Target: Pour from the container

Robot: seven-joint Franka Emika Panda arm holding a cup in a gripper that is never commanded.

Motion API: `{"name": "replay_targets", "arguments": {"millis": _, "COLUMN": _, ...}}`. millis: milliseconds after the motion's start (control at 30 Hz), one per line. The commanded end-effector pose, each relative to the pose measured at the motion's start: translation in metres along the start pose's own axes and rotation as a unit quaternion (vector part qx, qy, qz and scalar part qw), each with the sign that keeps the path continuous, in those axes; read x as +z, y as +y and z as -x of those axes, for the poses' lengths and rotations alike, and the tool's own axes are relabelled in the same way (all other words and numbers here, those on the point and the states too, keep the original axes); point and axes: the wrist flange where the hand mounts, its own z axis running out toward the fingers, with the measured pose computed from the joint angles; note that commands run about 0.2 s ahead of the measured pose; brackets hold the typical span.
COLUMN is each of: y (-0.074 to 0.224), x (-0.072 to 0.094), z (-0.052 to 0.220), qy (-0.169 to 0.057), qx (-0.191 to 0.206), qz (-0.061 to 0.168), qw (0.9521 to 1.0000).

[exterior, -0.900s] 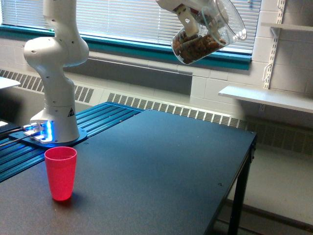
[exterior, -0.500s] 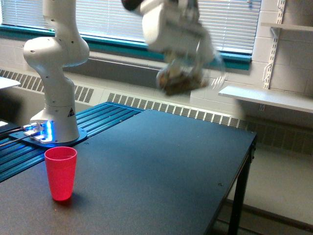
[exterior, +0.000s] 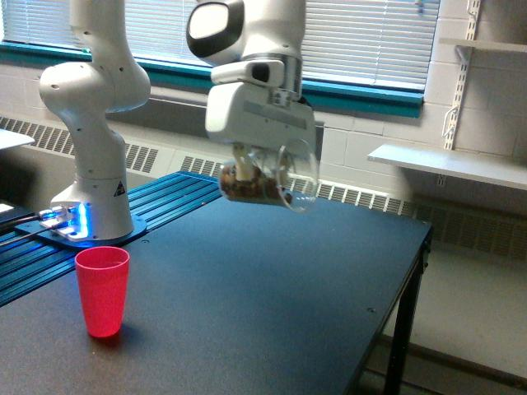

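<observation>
Nearest to us, in the lower left of the frame, the red cup (exterior: 103, 291) stands upright on the dark table (exterior: 272, 304), mouth up and unobstructed. We take it as the likely target of the pour, though nothing touches it.

Further back, in the upper middle of the frame, the gripper (exterior: 262, 169) hangs over the table and holds the container (exterior: 268, 179) by its body; the fingers are closed on it, though the clear wall and the white hand hide much of the contact. The container is in the air, well above the table and well apart from the cup, up and to the right of it.

Its long axis lies close to level, and its rim points toward the lower right of the frame, away from the cup. The brown contents sit low in the body, near the closed end.

Our worry follows from that. With the mouth already near level and facing away from the cup, a little more tilt or a jolt in transit could send the contents onto the bare table. A loose grip on the rounded plastic could also let it twist.

Behind it all, the arm's base (exterior: 90, 222) stands at the left.
</observation>
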Motion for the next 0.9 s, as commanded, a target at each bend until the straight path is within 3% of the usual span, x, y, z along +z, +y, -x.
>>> {"name": "replay_targets", "arguments": {"millis": 33, "y": 0.019, "x": -0.015, "z": 0.018, "qy": 0.004, "qx": 0.033, "qz": 0.016, "qw": 0.9993}}
{"name": "replay_targets", "arguments": {"millis": 300, "y": 0.041, "x": -0.006, "z": 0.054, "qy": -0.008, "qx": 0.034, "qz": 0.047, "qw": 0.9983}}
{"name": "replay_targets", "arguments": {"millis": 900, "y": 0.068, "x": -0.009, "z": 0.114, "qy": -0.015, "qx": 0.060, "qz": 0.083, "qw": 0.9946}}
